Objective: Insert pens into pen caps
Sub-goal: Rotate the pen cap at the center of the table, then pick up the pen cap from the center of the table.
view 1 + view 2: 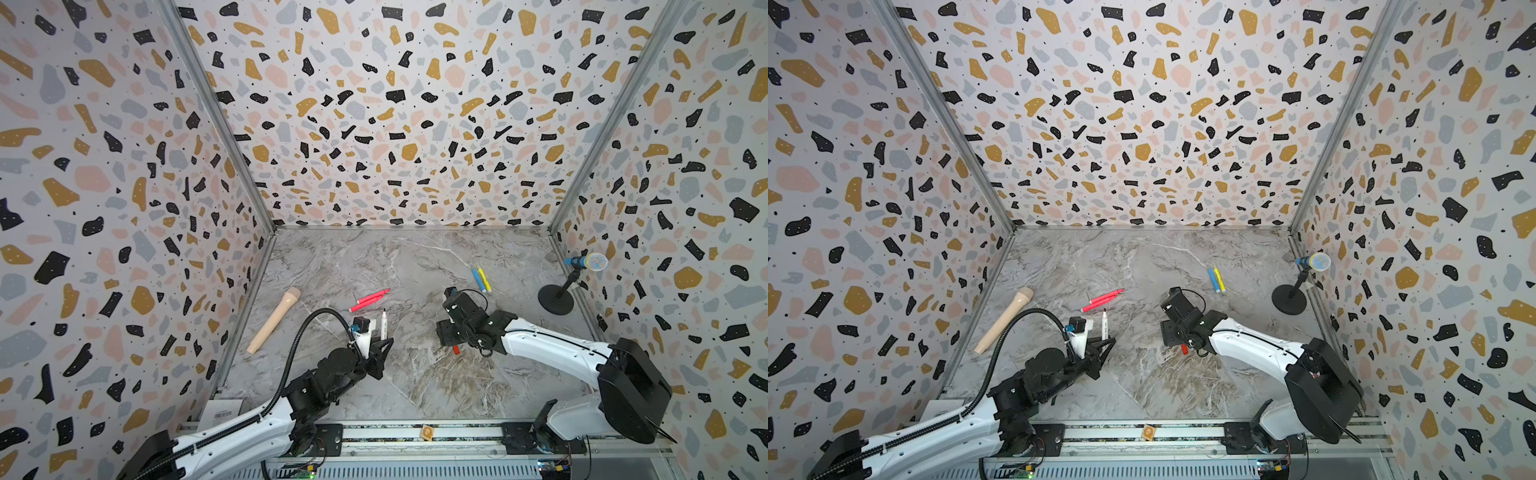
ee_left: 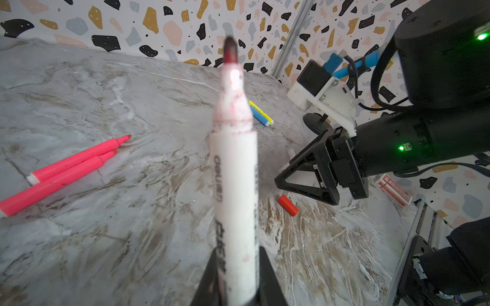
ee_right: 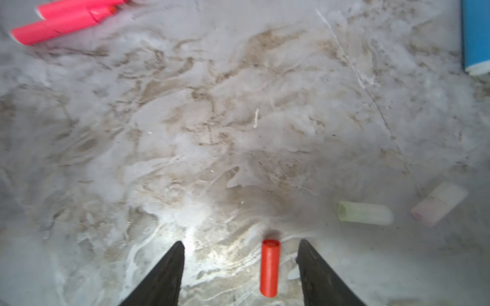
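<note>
The right end effector (image 3: pixel 241 242) hangs low over the counter (image 3: pixel 238 132) with its fingers apart. The red cap (image 3: pixel 269 267) lies flat between them, much nearer one finger than the other. I'd worry that finger arrives first and rolls or skews the round cap rather than pinching it square. The left end effector (image 2: pixel 237 254) is clamped on the white pen (image 2: pixel 236 172), tip up. Held so far from its tip, the pen could tilt when the cap is pushed on.

"deli" on white pen (image 2: pixel 236 185) barrel, other print blurred
</note>
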Motion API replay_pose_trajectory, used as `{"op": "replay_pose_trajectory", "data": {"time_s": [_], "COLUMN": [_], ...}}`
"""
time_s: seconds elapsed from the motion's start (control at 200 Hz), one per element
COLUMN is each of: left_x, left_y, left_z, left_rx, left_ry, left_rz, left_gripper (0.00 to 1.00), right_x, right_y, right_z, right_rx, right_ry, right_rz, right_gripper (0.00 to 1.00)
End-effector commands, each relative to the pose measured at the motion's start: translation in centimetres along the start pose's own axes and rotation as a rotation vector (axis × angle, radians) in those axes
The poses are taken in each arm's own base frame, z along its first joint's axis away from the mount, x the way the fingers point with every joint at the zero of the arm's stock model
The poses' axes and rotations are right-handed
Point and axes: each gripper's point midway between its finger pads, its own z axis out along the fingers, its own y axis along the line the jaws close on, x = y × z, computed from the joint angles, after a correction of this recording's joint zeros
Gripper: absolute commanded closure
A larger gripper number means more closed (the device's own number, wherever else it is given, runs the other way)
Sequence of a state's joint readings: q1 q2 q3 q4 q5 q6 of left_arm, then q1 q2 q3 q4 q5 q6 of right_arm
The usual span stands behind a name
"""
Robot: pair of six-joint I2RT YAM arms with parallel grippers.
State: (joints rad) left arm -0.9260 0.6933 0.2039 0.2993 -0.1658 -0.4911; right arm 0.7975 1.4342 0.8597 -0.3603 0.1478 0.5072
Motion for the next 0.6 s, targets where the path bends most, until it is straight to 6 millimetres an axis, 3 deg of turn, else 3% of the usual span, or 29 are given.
{"op": "replay_pose_trajectory", "data": {"time_s": [0.0,0.23,0.471,0.596], "left_x": [0.1,0.1,0.2,0.2], "left_y": [0.0,-0.3,-0.6,-0.7], "left_z": [0.1,0.4,0.5,0.6], "left_rx": [0.007,0.012,0.028,0.035], "left_ry": [-0.006,0.004,0.011,0.013], "left_rz": [0.007,0.017,0.019,0.020], "left_gripper": [1.00,1.00,1.00,1.00], "right_x": [0.9,2.7,4.4,4.8], "right_y": [-0.9,-1.3,-1.8,-2.1], "right_z": [-0.3,0.9,2.2,2.7], "right_rx": [0.028,0.009,0.015,0.027], "right_ry": [0.061,0.132,0.184,0.191], "right_rz": [-0.048,-0.058,-0.064,-0.066], "right_gripper": [0.31,0.34,0.47,0.49]}}
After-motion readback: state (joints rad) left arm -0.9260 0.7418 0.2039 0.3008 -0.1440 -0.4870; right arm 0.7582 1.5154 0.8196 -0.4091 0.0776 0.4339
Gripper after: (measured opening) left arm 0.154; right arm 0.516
